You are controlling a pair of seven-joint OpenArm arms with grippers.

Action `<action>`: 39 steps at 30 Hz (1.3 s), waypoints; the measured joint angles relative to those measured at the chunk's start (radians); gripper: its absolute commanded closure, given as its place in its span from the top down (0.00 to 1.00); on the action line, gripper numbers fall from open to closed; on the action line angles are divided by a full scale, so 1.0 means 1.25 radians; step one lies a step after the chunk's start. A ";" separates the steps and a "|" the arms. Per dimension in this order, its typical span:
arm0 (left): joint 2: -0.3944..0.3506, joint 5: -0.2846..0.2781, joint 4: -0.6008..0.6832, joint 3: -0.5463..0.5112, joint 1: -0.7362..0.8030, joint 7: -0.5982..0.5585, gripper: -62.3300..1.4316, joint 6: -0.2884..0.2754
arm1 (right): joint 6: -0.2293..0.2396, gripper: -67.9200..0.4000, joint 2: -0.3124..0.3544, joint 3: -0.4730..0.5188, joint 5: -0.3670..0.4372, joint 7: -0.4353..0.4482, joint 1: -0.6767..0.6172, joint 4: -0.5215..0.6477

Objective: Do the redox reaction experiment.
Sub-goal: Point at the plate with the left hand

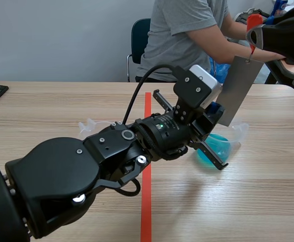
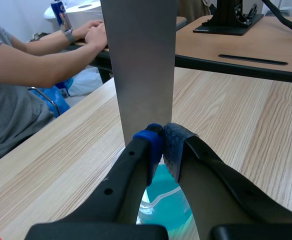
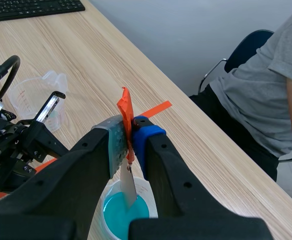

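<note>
Left pincer (image 2: 162, 145): pads together, at the plate's (image 1: 240, 88) lower edge.
Right pincer (image 3: 131, 137): clamped on orange tag (image 3: 126, 107); the plate hangs from it.
Plate: upright over beaker (image 1: 217, 146) of blue liquid.
Beaker: on tabletop (image 1: 61, 111).

A grey metal sheet (image 2: 141, 60) is hanging by its orange-red tag (image 3: 126, 106) from the right pincer (image 3: 131, 132) over a clear plastic beaker of blue liquid (image 1: 235, 136), which is sitting on the wooden tabletop (image 1: 61, 111) right of the tape line (image 1: 147, 201); the left pincer (image 2: 161, 137) is sitting at the sheet's lower edge.
</note>
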 measured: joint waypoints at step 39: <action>-0.373 -0.009 0.309 -0.036 0.163 -0.067 0.07 0.000 | 0.000 0.01 0.000 0.000 0.000 0.000 0.000 0.000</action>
